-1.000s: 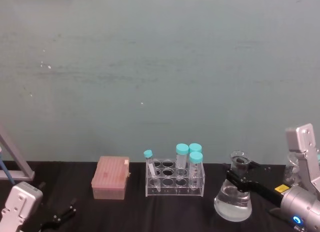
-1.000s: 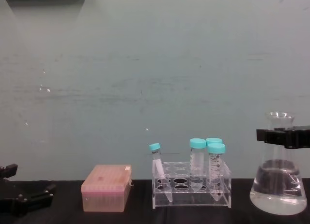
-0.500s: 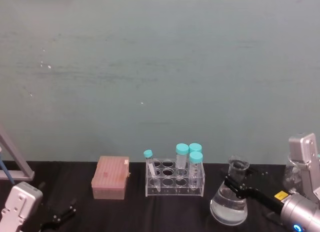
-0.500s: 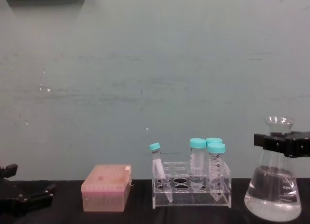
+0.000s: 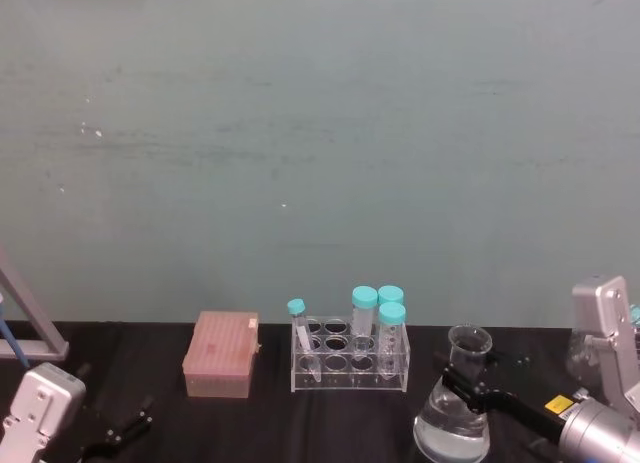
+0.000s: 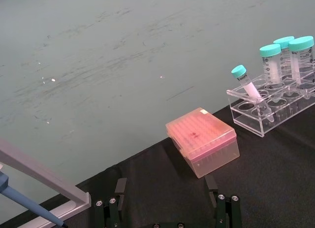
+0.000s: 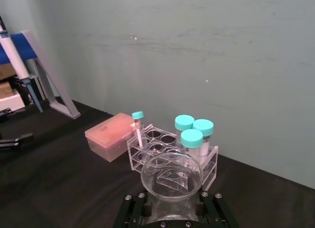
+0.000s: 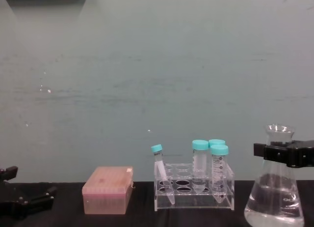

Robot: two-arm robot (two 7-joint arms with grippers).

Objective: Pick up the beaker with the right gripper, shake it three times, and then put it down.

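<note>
The beaker [image 5: 455, 423] is a clear conical flask with clear liquid in its wide base. My right gripper [image 5: 468, 381] is shut on its narrow neck just below the flared rim. From the chest view the beaker [image 8: 272, 202] stands upright at the right edge, the right gripper [image 8: 280, 153] clamped across its neck; its base runs off the frame, so contact with the table cannot be told. The right wrist view looks down into the beaker's rim [image 7: 171, 165], held in the right gripper [image 7: 171, 203]. My left gripper [image 5: 122, 431] rests open at the near left of the table.
A clear rack [image 5: 350, 368] of teal-capped tubes [image 5: 365, 298] stands left of the beaker. A pink tip box [image 5: 221, 355] sits further left. A pipette stand [image 5: 25, 328] is at the far left. A plain green wall backs the black table [image 5: 300, 423].
My right gripper has carried the beaker downward and a little to the left over the last second. The left arm has not moved.
</note>
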